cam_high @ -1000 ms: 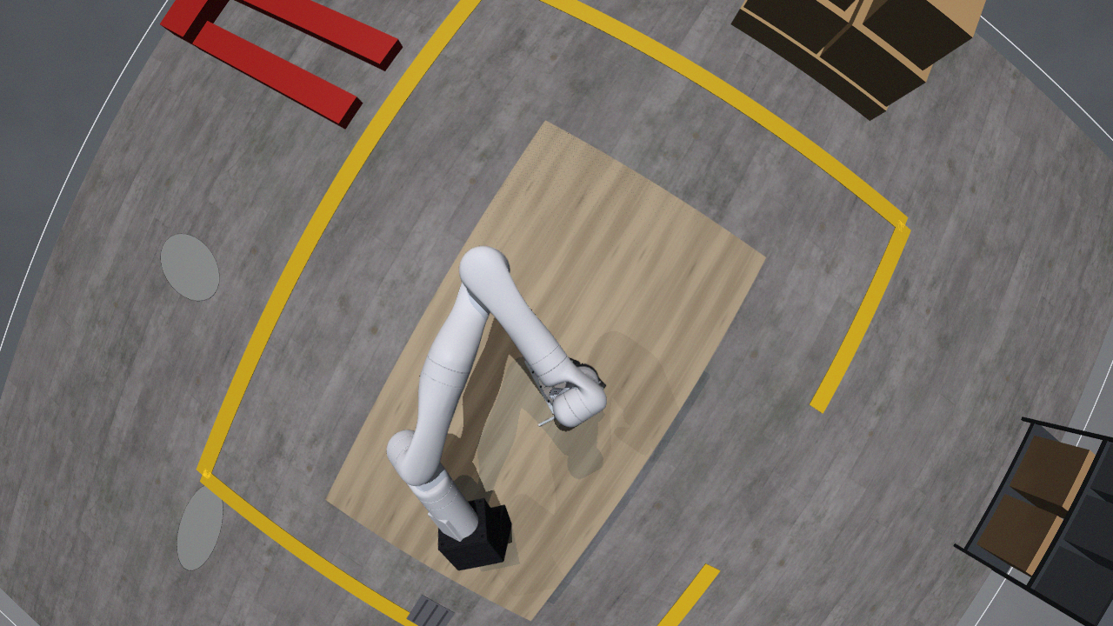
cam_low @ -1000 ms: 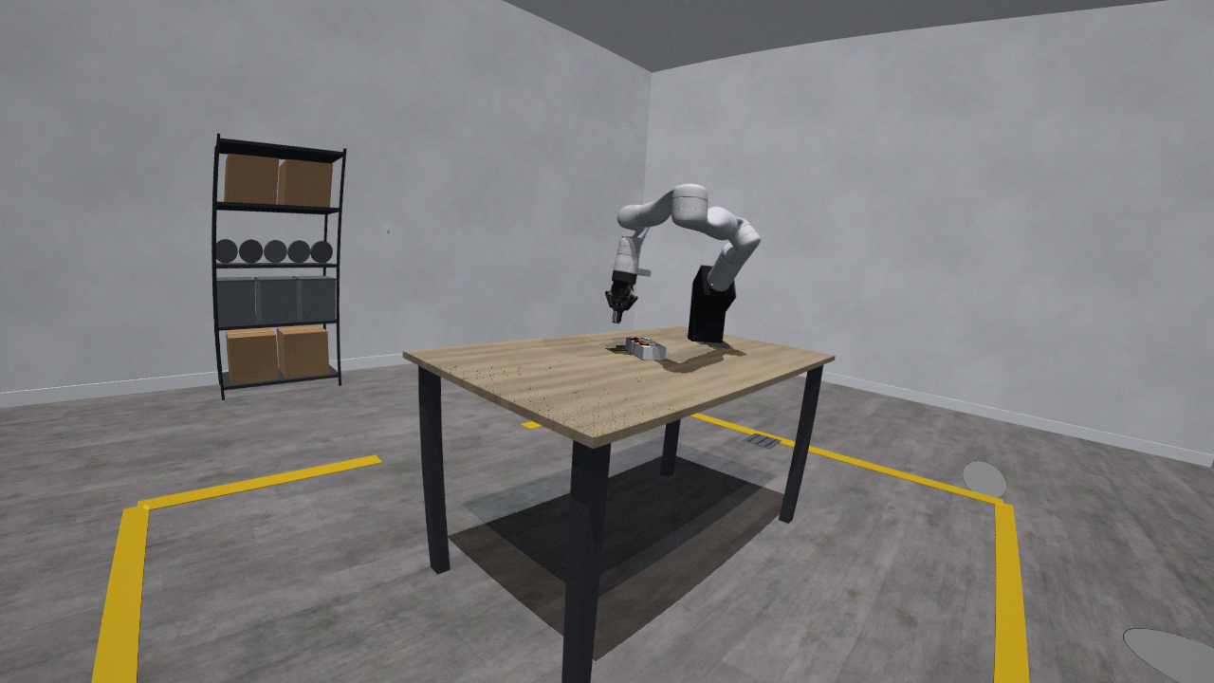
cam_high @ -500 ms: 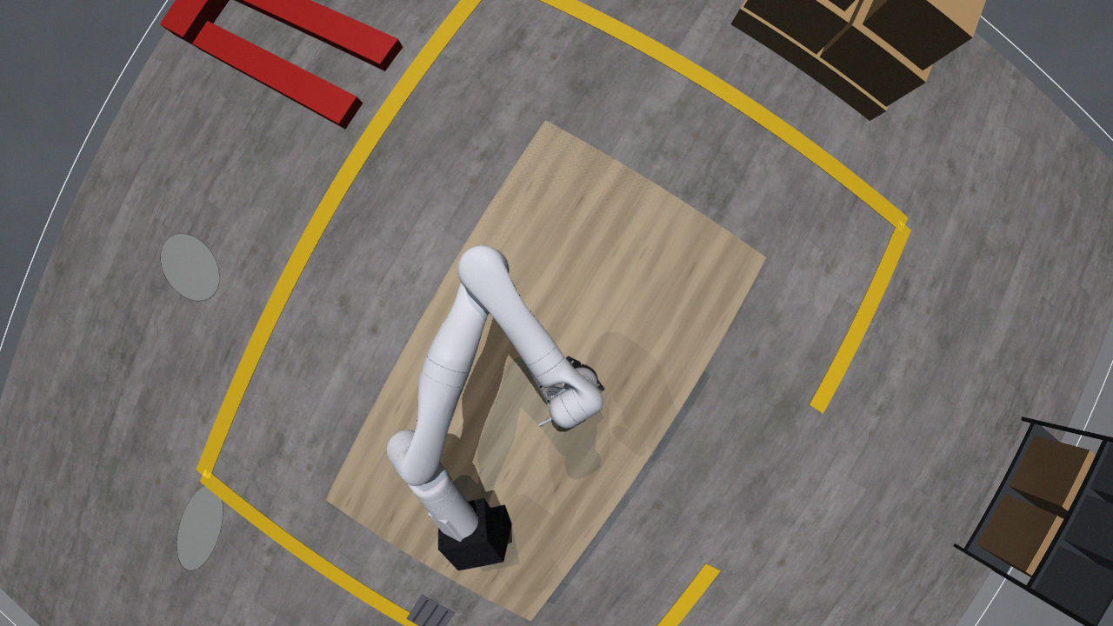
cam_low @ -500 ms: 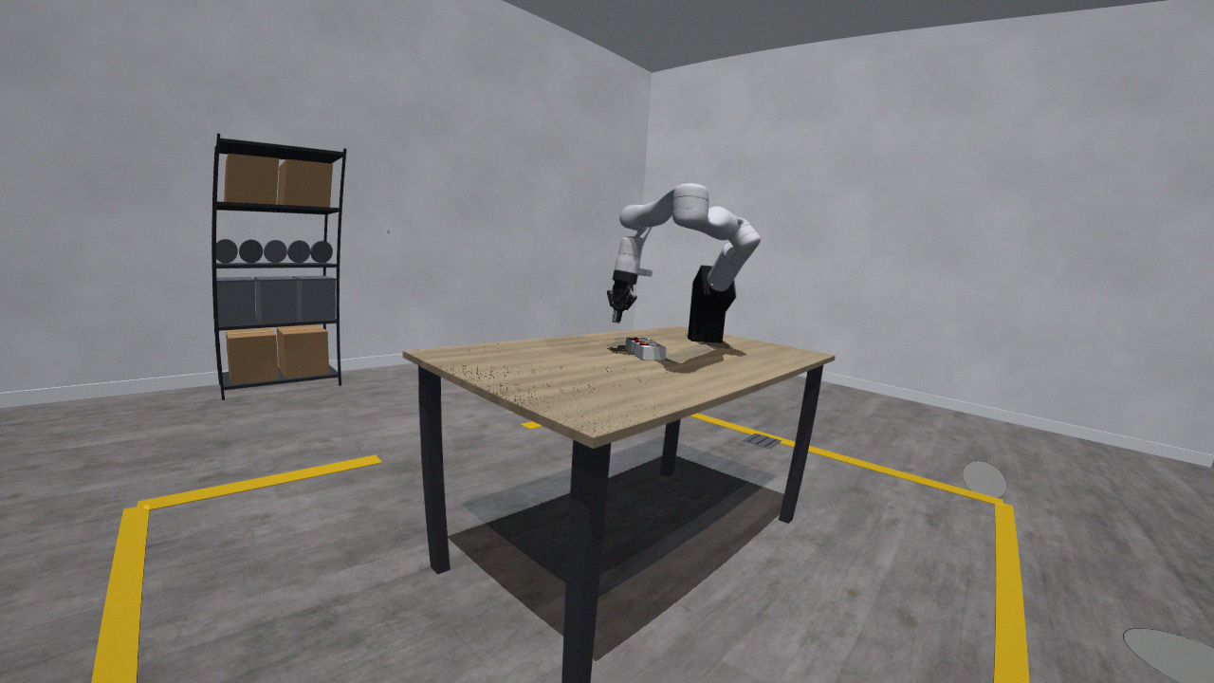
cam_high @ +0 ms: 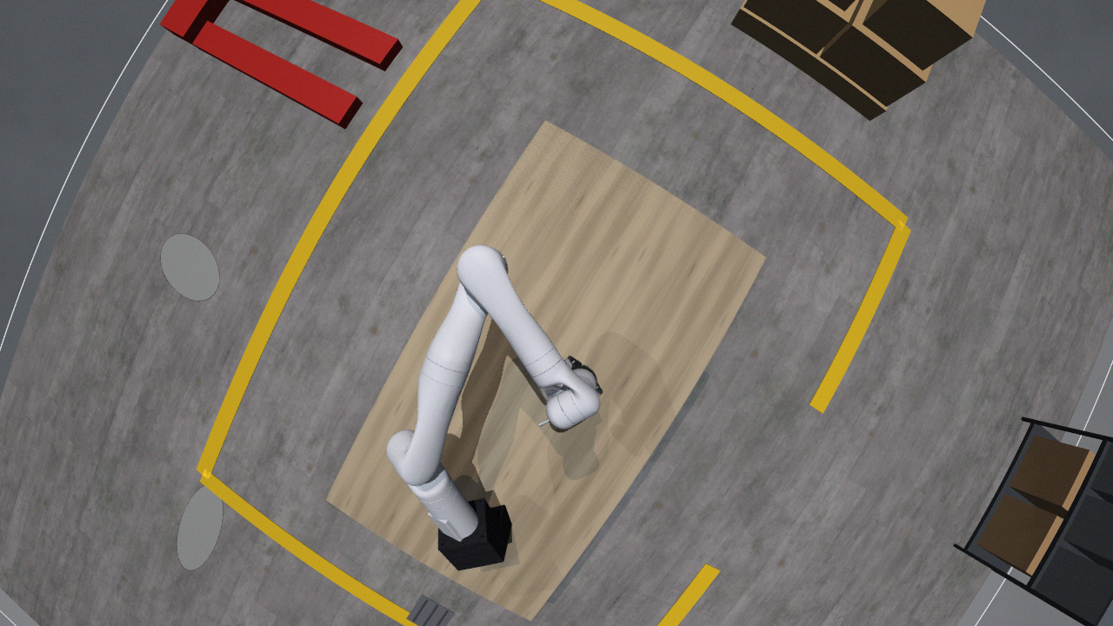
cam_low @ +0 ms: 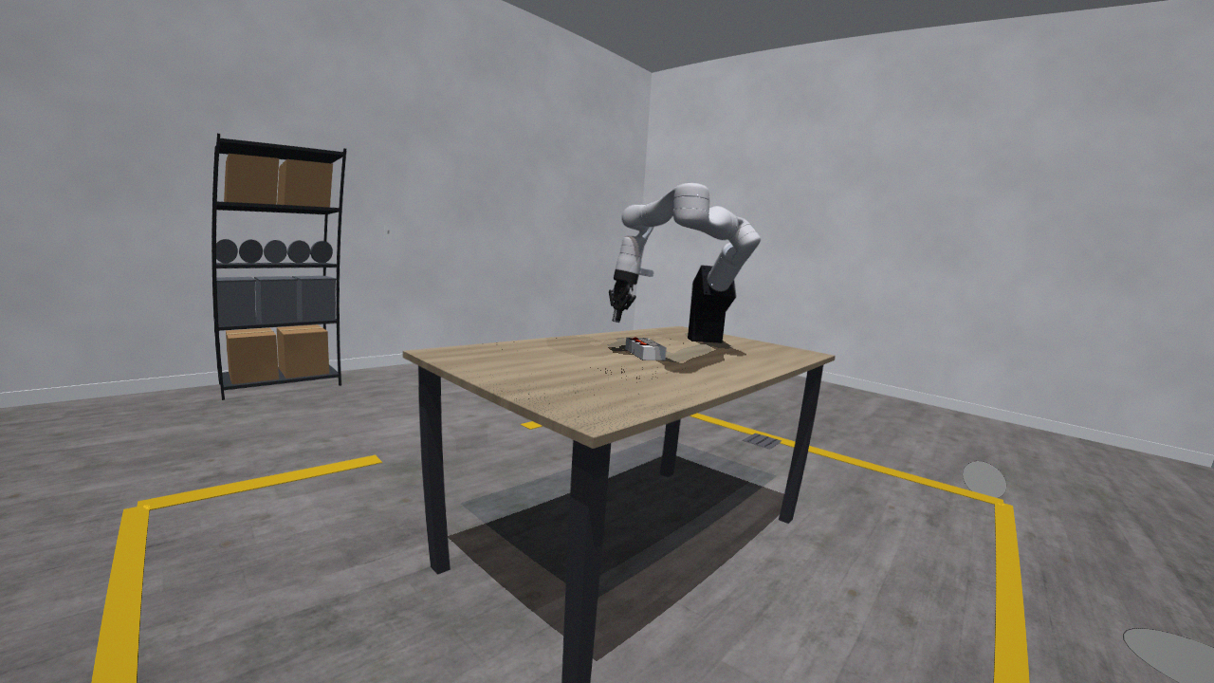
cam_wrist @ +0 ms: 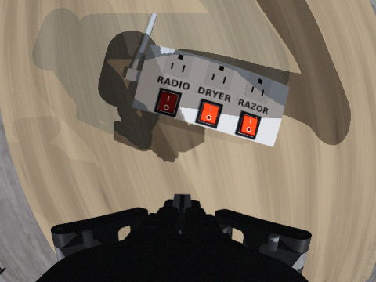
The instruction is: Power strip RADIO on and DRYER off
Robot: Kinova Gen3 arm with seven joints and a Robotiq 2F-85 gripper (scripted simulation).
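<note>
Above the pale wooden surface (cam_low: 542, 381) hangs the black pincer (cam_low: 617, 316), fingers together, empty; grey three-switch power strip (cam_wrist: 209, 94) lies flat below: press the dark RADIO rocker (cam_wrist: 168, 103) squarely, gently

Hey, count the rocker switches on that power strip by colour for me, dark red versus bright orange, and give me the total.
Dark red rocker switches: 1, RADIO switch
Bright orange rocker switches: 2, DRYER switch and RAZOR switch
Total: 3 switches on the power strip
</note>
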